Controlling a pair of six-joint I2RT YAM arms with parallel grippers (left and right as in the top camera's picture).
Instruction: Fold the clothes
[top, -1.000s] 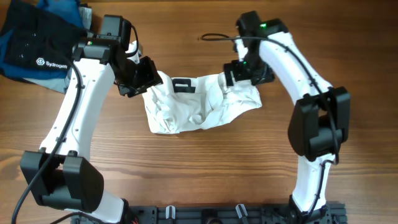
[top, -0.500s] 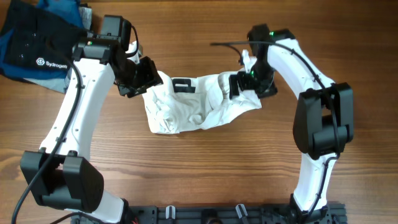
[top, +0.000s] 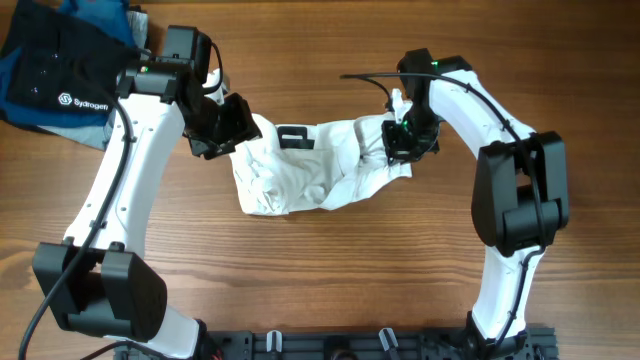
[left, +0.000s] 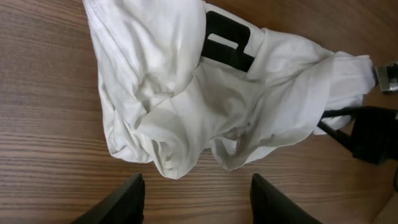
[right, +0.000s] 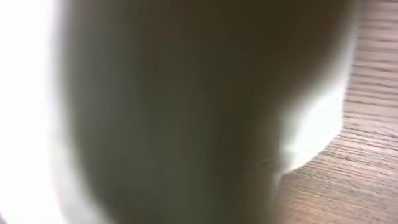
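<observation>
**Right claw drops onto the cloth and closes**

Since a second ago the right claw (top: 403, 143) has come away from the far edge of the white garment (top: 300, 175) and down onto its right end, and its jaws have gone from wide apart to closed. Blurred white cloth fills its wrist camera and hides the fingertips. Judging by where the claw sits in the overhead view, it is most likely pinching fabric at that end. The right tip of the garment looks slightly drawn in compared with before.

The left claw (top: 228, 122) has not shifted. It hovers at the garment's far-left corner with its jaws apart. From its wrist camera only bare wood shows between the fingers (left: 127, 200), and the cloth lies beyond them, not gripped.

The garment lies mid-worktop (top: 320, 270) between the two arms as a rumpled, wrinkled heap. Its black-and-white patch (top: 293, 136) faces up near the far edge. A dark folded stack (top: 60, 80) sits well apart at the far-left corner.

By my judgement the folding has barely begun. No straight edge or flat layer shows anywhere. The cloth has yet to be spread out and smoothed, and every fold remains to be made.
</observation>
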